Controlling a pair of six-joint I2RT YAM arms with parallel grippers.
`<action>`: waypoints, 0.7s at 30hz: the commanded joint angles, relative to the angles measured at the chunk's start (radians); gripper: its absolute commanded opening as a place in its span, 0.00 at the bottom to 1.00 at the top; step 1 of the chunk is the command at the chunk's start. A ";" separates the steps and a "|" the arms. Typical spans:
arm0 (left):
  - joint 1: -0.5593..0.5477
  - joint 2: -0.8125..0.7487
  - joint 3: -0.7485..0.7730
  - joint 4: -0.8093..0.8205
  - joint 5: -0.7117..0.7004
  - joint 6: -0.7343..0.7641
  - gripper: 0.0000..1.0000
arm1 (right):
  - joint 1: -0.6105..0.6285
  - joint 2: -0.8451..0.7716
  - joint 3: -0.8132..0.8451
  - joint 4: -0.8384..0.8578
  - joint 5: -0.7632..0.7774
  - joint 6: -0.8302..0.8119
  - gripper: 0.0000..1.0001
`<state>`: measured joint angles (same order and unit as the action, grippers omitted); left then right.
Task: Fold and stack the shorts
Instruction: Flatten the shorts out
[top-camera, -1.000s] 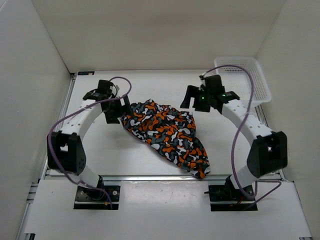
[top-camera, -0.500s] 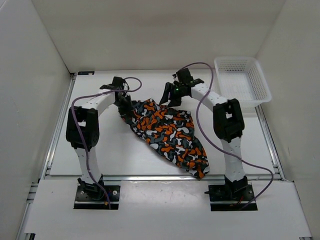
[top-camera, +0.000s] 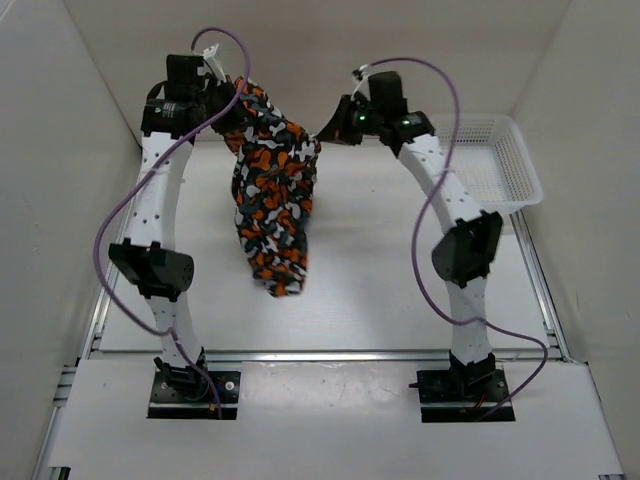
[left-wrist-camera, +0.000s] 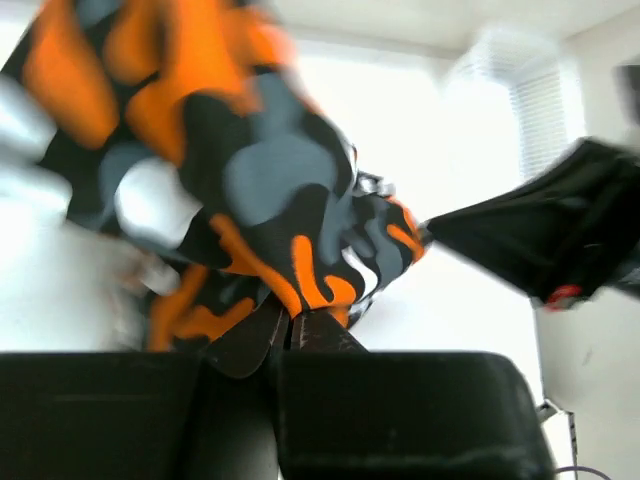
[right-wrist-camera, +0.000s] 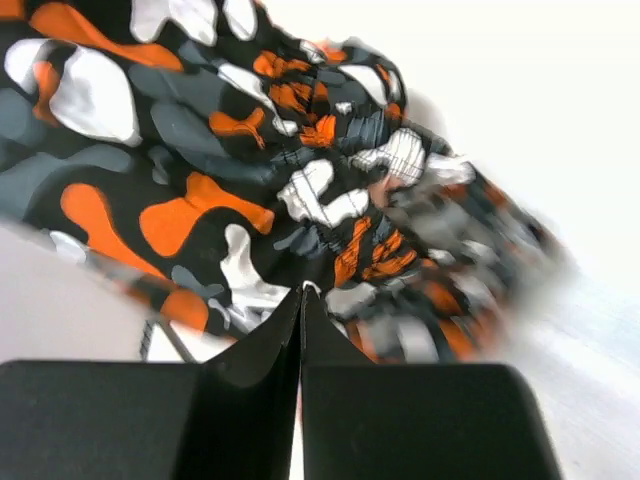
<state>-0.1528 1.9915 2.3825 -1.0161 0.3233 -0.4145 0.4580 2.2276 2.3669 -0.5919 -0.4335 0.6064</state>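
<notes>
Under our left end effector (left-wrist-camera: 290, 322) the shorts (top-camera: 272, 195) hang, pinched tight; our right end effector (right-wrist-camera: 302, 298) is closed at their edge; we cannot tell if it grips.

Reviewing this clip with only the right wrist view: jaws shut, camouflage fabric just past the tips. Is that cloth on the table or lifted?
Observer: Lifted. In the top view the shorts hang in a long bunch from the left jaws, held high and shut on the top edge.
Operator: Do my right jaws hold any of it?
Observer: The left wrist view shows their tips touching a corner of the fabric; whether they pinch it I cannot tell.
Operator: Is any container nearby?
Observer: The white mesh basket sits at the far right of the top view, apart from the shorts.
</notes>
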 joint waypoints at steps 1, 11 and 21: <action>-0.037 -0.156 0.015 -0.062 0.030 0.005 0.10 | -0.010 -0.292 -0.082 0.087 0.067 -0.056 0.00; -0.289 -0.773 -1.050 0.172 -0.141 -0.173 1.00 | 0.146 -0.879 -1.108 0.313 0.410 -0.145 0.10; -0.275 -0.748 -0.998 0.065 -0.387 -0.145 0.11 | 0.065 -0.858 -1.342 0.190 0.406 -0.071 0.46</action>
<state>-0.4030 1.1786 1.2510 -0.9451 0.0540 -0.5766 0.5758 1.4136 0.9806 -0.4389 -0.0330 0.5232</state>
